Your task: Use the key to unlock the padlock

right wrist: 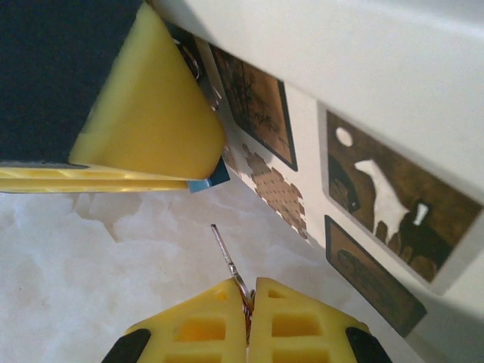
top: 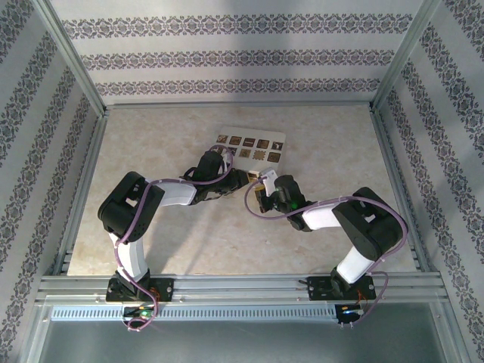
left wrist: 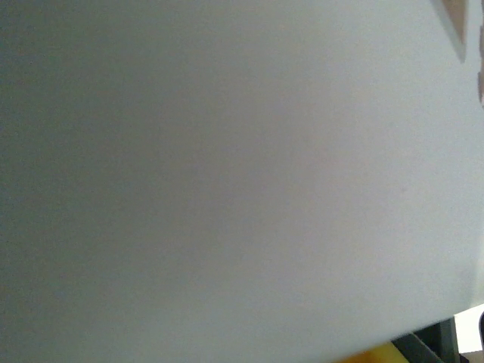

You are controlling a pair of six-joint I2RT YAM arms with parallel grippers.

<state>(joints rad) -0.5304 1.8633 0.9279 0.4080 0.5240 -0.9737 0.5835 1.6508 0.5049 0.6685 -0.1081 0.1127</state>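
Key [right wrist: 229,259] is clamped between the closed yellow fingers [right wrist: 215,306] of my right gripper [right wrist: 248,296]. Its thin blade pokes out over the table [right wrist: 91,257], near centre and just beside the picture card [right wrist: 253,113].

Room: wallpapered walls [top: 242,57] on three sides, pale with dark patterned bands, framed by aluminium posts [top: 72,57].

Tabletop is beige and marbled. Slotted metal rails [top: 242,286] run along the near edge, where both bases bolt on.

Left arm [top: 132,219] and right arm [top: 363,231] both bend inward, tips nearly meeting mid-table.

The card is white with small brown prints and lies toward the back, close to both tips.

Left gripper [top: 243,180]: I see one yellow finger [right wrist: 151,113] opposite the key blade, not touching it. Can't tell whether that pincer is apart or together.

Small blue piece [right wrist: 210,180] sits at the lower edge of that finger; can't identify it.
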